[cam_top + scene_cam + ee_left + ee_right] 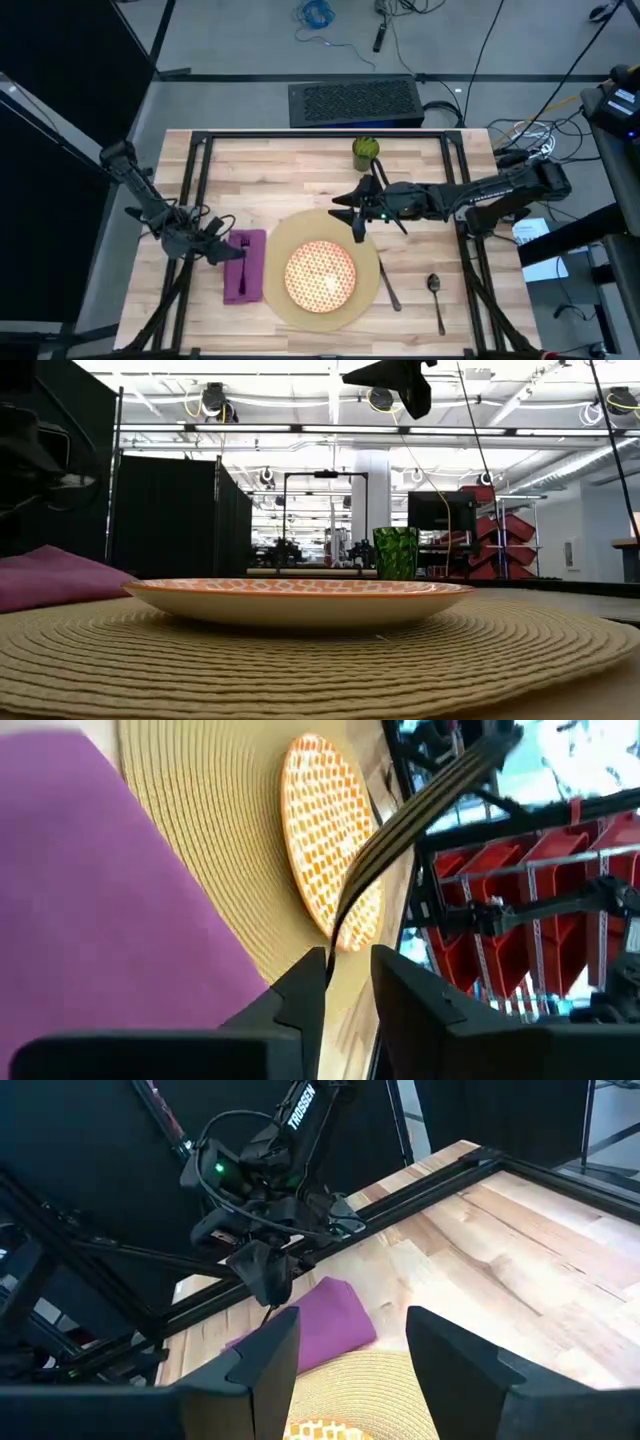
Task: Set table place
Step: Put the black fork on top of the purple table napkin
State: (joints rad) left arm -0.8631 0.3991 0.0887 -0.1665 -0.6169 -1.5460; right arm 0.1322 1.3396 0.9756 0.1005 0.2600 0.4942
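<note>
"TROSSEN" reads in white along each arm. The round tan mat [322,272] lies near the front edge of the wooden table [290,170], carrying a red-and-cream lattice plate [321,275]. Left of the mat, the left gripper [232,249] pinches a dark fork [400,825] over the purple napkin [245,266]. The right gripper [358,210] hovers spread and empty over the mat's far edge, near a green glass [366,151]. A knife [388,285] and spoon [436,297] lie right of the mat.

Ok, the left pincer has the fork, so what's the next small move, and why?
Probably lower the left pincer straight down and release the fork onto the purple napkin. The fork hangs clamped just over the napkin, which lies left of the mat. The knife and spoon already lie on the mat's right. The right pincer waits open over the mat's far edge.
</note>
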